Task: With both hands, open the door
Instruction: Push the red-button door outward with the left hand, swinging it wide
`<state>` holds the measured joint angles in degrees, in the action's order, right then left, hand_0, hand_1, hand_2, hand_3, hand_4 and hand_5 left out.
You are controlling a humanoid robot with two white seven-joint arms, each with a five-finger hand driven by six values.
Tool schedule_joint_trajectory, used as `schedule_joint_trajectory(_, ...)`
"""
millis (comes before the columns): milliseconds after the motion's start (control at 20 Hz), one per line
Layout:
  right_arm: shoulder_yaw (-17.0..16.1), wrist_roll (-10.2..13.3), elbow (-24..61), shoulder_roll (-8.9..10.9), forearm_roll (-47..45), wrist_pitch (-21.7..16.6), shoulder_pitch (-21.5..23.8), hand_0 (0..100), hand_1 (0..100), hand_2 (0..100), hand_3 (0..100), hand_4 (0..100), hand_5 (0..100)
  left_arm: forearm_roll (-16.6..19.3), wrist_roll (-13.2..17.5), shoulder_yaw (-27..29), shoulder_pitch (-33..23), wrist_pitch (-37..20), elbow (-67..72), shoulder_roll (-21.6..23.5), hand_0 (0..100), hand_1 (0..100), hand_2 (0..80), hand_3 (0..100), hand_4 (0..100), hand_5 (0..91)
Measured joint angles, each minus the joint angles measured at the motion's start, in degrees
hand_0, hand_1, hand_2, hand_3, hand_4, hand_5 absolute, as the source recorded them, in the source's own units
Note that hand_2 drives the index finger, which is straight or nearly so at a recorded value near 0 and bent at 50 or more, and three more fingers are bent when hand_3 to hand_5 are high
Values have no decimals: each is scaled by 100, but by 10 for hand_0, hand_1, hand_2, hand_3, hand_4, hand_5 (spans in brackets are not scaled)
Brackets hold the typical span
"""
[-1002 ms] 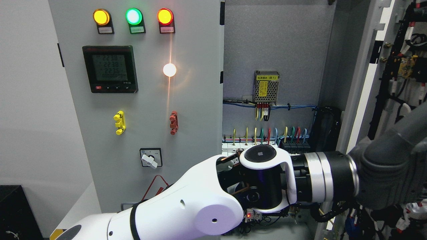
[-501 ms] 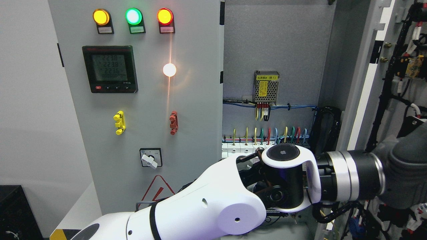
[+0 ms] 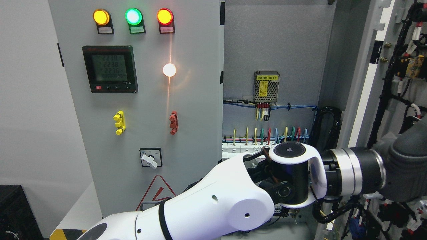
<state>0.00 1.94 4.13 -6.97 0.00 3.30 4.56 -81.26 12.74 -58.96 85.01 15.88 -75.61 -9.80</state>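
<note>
Head view. An electrical cabinet is seen with its left panel door (image 3: 140,100) closed and its right door (image 3: 370,66) swung wide open at the picture's right, edge-on, so that the cabinet interior (image 3: 273,43) is exposed.

On the closed panel are noted: three lit indicator lamps along the top — amber (image 3: 101,17), green (image 3: 133,16), red-orange (image 3: 165,16) — a black digital meter (image 3: 110,69) with a lit display below them, a bright glare spot (image 3: 169,69), a yellow latch (image 3: 119,122), a red latch (image 3: 173,122), a rotary switch (image 3: 150,157), and a red warning triangle (image 3: 156,195) partly hidden by the arm.

Inside the cabinet a perforated power supply (image 3: 266,87) with a yellow label is mounted on the back plate; blue wiring runs beneath it, and a row of white breakers (image 3: 243,148) with coloured wires sits lower down.

The left arm (image 3: 213,210) enters from the lower left and reaches across to the right, its wrist (image 3: 353,171) ending in a grey cuff close to the open door's inner side, among wire bundles. The left hand itself is not visible past the cuff — its state cannot be told. The right arm is not seen.
</note>
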Motion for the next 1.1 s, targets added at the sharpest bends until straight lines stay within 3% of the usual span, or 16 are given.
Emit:
schedule_joint_trajectory(601,0,0,0,-1,0,0,0,0,0,0,0,0,0,-38,-4,-45,61,18,94,-22,0,0,0,0,0,0)
schedule_joint_trajectory(1102,0,0,0,-2,0,0,0,0,0,0,0,0,0,-129,-23,-22,-2,63,-470,571,0,0,0,0,0,0)
